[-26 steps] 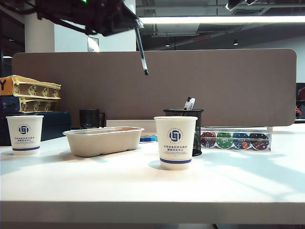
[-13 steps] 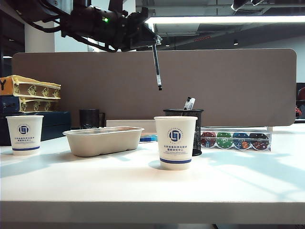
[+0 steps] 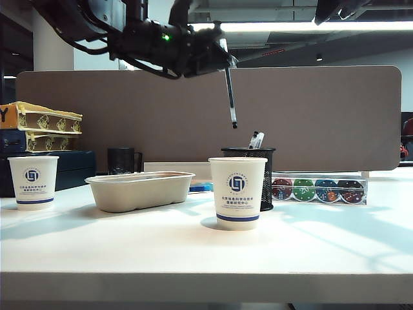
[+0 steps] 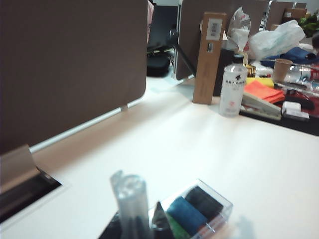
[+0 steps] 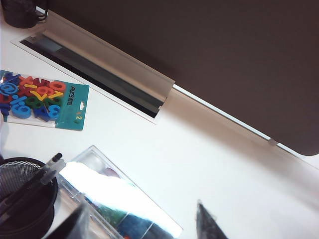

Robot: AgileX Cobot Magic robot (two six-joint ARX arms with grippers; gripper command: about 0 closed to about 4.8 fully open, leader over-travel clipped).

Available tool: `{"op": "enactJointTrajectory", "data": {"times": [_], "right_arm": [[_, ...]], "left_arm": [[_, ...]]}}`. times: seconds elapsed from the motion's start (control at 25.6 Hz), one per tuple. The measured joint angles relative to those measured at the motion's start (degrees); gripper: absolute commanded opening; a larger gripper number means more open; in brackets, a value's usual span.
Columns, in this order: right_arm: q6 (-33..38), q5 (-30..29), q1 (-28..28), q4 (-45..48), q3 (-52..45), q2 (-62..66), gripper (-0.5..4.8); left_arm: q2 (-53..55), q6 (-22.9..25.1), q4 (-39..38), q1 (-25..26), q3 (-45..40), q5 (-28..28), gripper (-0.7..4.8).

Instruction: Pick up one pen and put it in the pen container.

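High above the table, my left gripper [image 3: 219, 55] is shut on the pen [image 3: 230, 97]. The pen is slim with a clear barrel and hangs tip down, above and a little left of the pen container [image 3: 266, 169]. That black mesh cup stands behind a white paper cup [image 3: 237, 192] and holds other pens [image 3: 255, 140]. In the left wrist view the clear barrel [image 4: 132, 201] stands close beside one dark fingertip [image 4: 159, 219]. My right gripper [image 5: 142, 224] is open and empty over a clear box [image 5: 124, 204], right next to the pen container [image 5: 25, 204].
A pulp tray [image 3: 139, 189], a second paper cup [image 3: 33, 181] and a black mug [image 3: 121, 160] stand to the left. The clear box of coloured discs [image 3: 318, 189] lies to the right of the container. A brown divider [image 3: 310, 110] closes the back. A pack of coloured letters [image 5: 40, 99] lies by a cable slot [image 5: 99, 79].
My left arm has carried the pen to the right and somewhat lower, closer to the spot above the pen container. Nothing on the table has moved.
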Motion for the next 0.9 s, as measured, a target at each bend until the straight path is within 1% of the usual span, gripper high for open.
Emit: {"op": "enactJointTrajectory", "data": {"times": [0.59, 0.9], "right_arm": [[0.8, 0.0, 0.0, 0.0, 0.0, 0.2, 2.7], [3.7, -1.8, 0.0, 1.1, -0.1, 4.3, 2.7]], "left_arm": [[4.2, 0.0, -0.2, 0.0, 0.0, 0.0, -0.06], [5.2, 0.7, -1.9, -0.1, 0.0, 0.0, -0.06]]}}
